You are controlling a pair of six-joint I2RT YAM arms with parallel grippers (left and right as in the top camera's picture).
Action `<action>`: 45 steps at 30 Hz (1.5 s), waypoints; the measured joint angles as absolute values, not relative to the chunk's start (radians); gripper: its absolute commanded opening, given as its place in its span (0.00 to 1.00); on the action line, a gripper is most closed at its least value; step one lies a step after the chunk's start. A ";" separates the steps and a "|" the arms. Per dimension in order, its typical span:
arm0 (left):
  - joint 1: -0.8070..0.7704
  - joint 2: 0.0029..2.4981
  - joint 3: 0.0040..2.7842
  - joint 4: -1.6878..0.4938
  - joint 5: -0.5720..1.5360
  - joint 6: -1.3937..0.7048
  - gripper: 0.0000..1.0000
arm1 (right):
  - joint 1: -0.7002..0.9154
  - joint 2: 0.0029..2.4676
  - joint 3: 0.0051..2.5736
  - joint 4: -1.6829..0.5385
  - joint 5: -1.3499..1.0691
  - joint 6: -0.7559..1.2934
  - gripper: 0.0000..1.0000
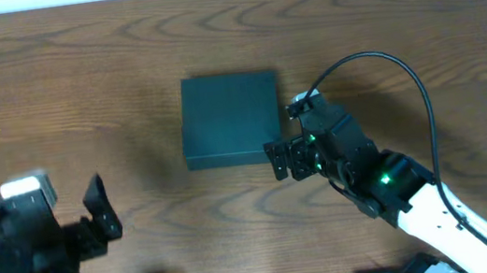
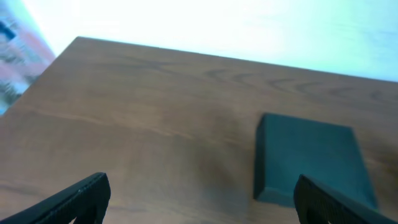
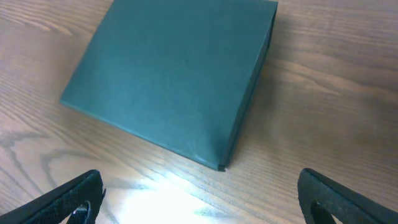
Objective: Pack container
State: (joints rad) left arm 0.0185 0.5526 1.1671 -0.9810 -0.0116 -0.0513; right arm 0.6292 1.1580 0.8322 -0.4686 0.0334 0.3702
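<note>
The right gripper (image 1: 287, 157) is open, just beside the near right corner of the one container (image 1: 229, 119). It lies flat and shut in the middle of the surface (image 1: 48, 87), nearly square, sides along its edges. The left gripper (image 1: 96, 217), open too, is well apart.

The container (image 1: 230, 119) is plain dark green-black — the table (image 1: 77, 92) brown with wavy wood grain.
</note>
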 measured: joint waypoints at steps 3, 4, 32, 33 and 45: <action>0.059 0.403 1.010 -0.949 -0.011 -0.051 0.95 | 0.629 1.164 0.832 -0.469 0.034 0.370 0.99; 0.067 0.368 0.971 -0.941 -0.010 -0.051 0.96 | 0.629 1.164 0.832 -0.469 0.034 0.370 0.99; 0.121 0.014 0.318 -0.707 0.125 -0.051 0.95 | 0.629 1.165 0.832 -0.468 0.033 0.370 0.99; 0.121 0.014 0.316 -0.707 0.125 -0.051 0.95 | 0.629 1.165 0.832 -0.468 0.033 0.370 0.99; 0.121 0.013 0.212 -0.696 0.125 -0.065 0.96 | 0.629 1.165 0.832 -0.468 0.033 0.370 0.99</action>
